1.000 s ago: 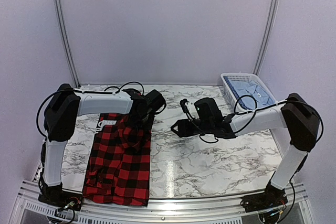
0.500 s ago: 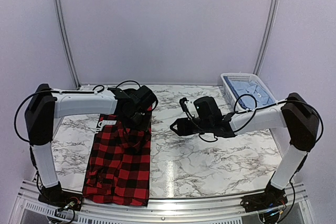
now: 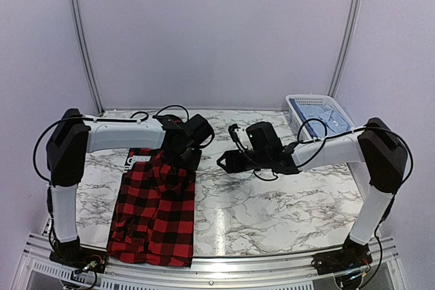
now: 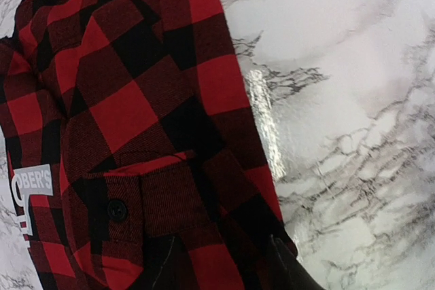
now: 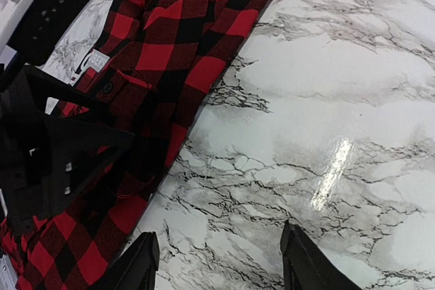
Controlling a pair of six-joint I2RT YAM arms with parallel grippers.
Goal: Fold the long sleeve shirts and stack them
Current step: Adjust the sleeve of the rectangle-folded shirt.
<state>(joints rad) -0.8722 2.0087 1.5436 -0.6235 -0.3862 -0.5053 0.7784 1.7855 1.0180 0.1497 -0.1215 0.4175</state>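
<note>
The red-and-black check shirt lies folded lengthwise on the left of the table, running from near the far edge down to the near edge. It fills much of the left wrist view and shows in the right wrist view. My left gripper hovers over the shirt's right edge, jaws apart over the cloth. My right gripper is open and empty over bare marble just right of the shirt. The pale blue shirt lies in the basket.
The white lattice basket stands at the table's far right corner. The marble tabletop stretches right of the check shirt. The left arm's black gripper body shows close to the right wrist camera.
My left gripper swung a little left, then back right over the shirt's right edge. My right gripper crept left toward the shirt. The shirt lies as before.
</note>
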